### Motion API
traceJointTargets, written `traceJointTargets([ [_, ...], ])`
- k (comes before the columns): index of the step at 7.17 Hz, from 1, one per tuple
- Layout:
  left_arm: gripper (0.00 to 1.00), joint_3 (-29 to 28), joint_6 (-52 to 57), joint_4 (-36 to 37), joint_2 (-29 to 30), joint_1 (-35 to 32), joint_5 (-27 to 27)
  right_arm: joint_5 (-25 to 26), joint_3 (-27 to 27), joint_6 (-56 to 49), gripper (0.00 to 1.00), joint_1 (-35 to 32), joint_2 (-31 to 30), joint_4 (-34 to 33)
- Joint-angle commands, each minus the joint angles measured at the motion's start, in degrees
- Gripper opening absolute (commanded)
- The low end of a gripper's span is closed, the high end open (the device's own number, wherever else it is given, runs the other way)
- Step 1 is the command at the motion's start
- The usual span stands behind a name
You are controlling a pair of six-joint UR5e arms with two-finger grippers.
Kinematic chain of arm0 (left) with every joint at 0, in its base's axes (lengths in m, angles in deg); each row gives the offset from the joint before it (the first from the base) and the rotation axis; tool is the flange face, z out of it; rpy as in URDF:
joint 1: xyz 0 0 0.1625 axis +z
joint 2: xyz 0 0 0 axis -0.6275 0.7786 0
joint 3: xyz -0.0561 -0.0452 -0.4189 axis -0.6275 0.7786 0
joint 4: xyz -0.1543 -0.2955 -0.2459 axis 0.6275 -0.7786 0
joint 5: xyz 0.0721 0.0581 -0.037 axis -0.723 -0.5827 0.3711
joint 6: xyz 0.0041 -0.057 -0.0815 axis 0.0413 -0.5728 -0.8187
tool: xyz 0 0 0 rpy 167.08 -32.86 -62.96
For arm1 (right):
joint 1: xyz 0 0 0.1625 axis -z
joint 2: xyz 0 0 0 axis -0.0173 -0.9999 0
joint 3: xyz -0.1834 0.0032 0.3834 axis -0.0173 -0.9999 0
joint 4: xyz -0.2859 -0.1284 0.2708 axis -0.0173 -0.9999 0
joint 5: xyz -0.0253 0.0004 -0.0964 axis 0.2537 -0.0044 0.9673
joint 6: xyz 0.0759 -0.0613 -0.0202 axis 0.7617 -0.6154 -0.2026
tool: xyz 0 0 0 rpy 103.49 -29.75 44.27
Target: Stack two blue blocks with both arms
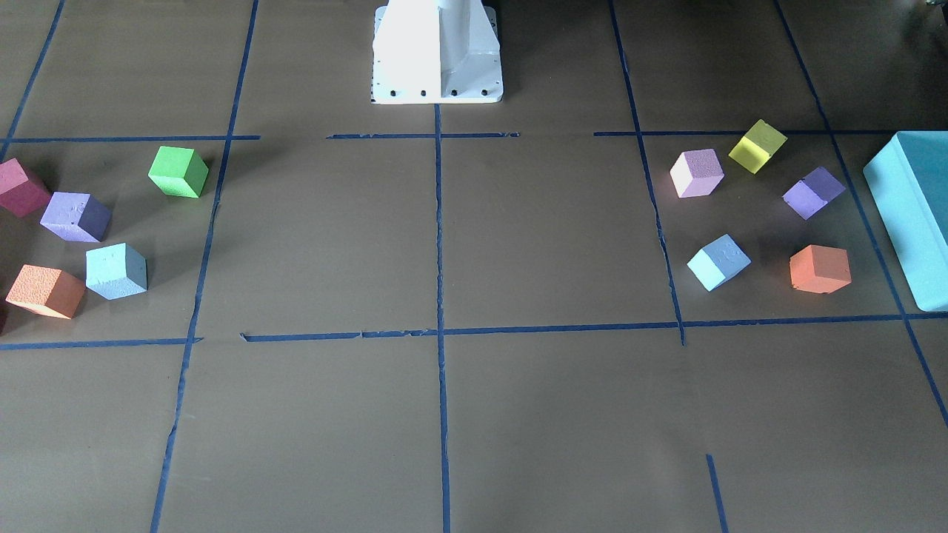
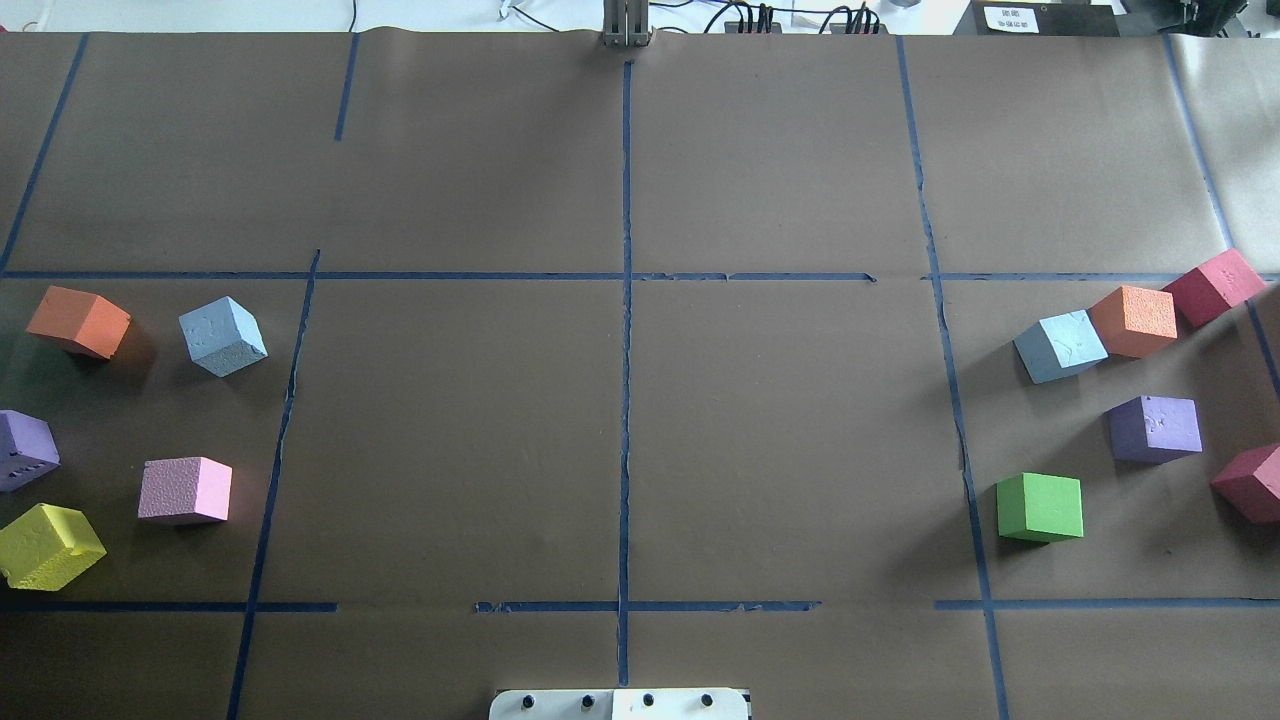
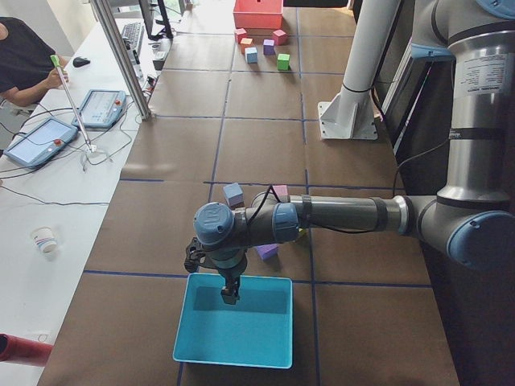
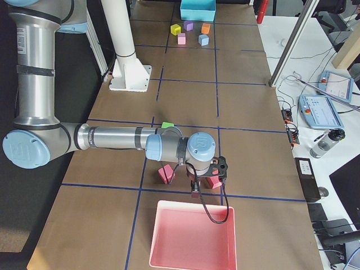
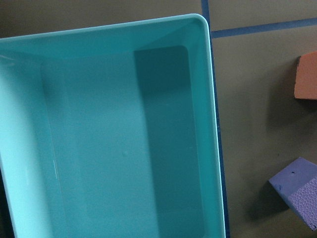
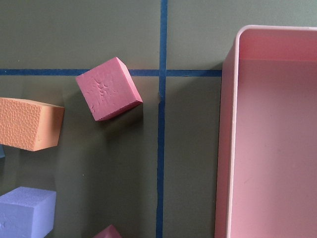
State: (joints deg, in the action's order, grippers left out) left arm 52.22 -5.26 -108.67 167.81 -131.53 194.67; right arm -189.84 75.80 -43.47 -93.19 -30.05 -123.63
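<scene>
One blue block (image 2: 222,335) lies on my left side of the table, also seen in the front view (image 1: 718,262), next to an orange cube (image 2: 78,321). The other blue block (image 2: 1060,346) lies on my right side, touching an orange cube (image 2: 1134,320); it also shows in the front view (image 1: 116,271). My left gripper (image 3: 229,293) hangs over the turquoise box (image 3: 235,320). My right gripper (image 4: 194,191) hangs near the pink tray (image 4: 191,233), by a red cube (image 6: 108,88). I cannot tell whether either gripper is open or shut. Neither shows in the overhead or wrist views.
Purple (image 2: 24,448), pink (image 2: 185,490) and yellow (image 2: 48,545) cubes lie on my left side. Green (image 2: 1040,507), purple (image 2: 1155,428) and red (image 2: 1213,286) cubes lie on my right side. The white base pedestal (image 1: 437,52) stands midway along the table's back edge. Blue tape lines grid the brown table.
</scene>
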Motion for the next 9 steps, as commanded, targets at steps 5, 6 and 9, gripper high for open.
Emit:
traceJointTargets([
  [5,1.0,0.6,0.1,0.0,0.1,0.0,0.0,-0.3,2.4,0.1,1.0,0.0,1.4,0.2],
  [6,1.0,0.6,0.1,0.0,0.1,-0.1,0.0,-0.4,4.4,0.1,1.0,0.1,1.9,0.2],
  [9,1.0,0.9,0.2,0.0,0.1,-0.1,0.0,-0.4,5.6,0.0,1.0,2.0,6.1,0.1],
])
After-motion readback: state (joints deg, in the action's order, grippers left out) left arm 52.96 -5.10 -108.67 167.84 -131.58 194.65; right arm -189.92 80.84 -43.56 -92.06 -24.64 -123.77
